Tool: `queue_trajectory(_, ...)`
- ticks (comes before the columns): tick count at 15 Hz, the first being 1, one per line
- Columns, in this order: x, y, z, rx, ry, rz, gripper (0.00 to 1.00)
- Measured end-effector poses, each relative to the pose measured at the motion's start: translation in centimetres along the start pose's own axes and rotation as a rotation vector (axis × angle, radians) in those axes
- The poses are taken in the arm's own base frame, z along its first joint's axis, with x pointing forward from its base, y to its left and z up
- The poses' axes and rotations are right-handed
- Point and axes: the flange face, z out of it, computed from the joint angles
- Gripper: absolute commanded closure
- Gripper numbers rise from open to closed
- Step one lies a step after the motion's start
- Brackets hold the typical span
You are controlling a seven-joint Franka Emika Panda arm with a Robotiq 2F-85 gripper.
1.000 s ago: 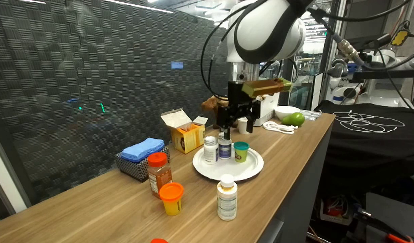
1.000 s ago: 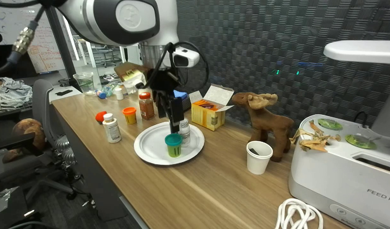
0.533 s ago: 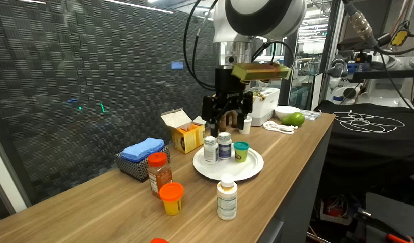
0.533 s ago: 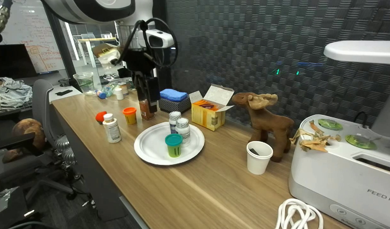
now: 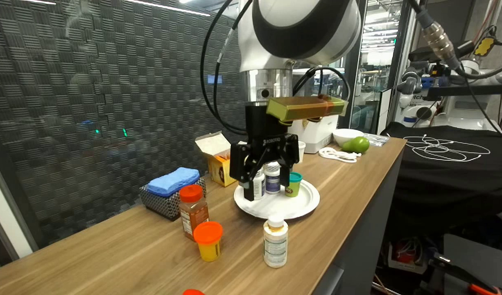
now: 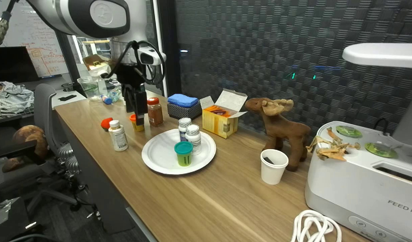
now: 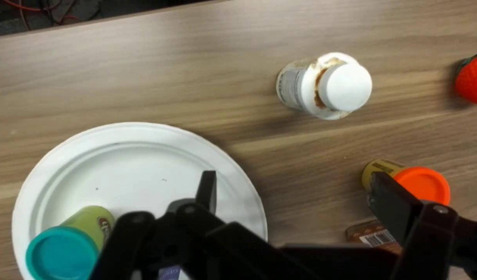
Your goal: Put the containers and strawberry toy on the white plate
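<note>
wooden counter (image 6: 209, 201): gripper (image 7: 293, 188), wide and empty, has shifted off the plated bottles (image 6: 192, 138) toward the white-capped bottle, likely next pickup.

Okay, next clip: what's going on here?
The robot's gripper hangs open above the table, holding nothing. Two small bottles and a teal-lidded tub stand on the white plate. A white-capped bottle, an orange-lidded tub, a red-lidded jar and the strawberry toy are not yet on it.
</note>
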Motion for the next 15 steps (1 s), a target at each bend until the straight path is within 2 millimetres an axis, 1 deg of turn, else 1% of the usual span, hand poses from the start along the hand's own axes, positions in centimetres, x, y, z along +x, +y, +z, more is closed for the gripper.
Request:
queue_trajectory(4,-1.1,-1.6,1.3,-0.01,-0.026,-0.025,0.0)
queue_trajectory(12,-2.7,-2.9,2.4,-0.033,-0.068,0.007,0.0)
queue_trajectory(13,-2.9,-3.2,2.6,-0.035,-0.071,0.009,0.03)
queue_trajectory(14,-3.1,-3.4,2.7,-0.037,-0.073,0.009,0.27)
queue_trajectory(15,-3.3,-3.7,2.8,-0.038,-0.076,0.01,0.28)
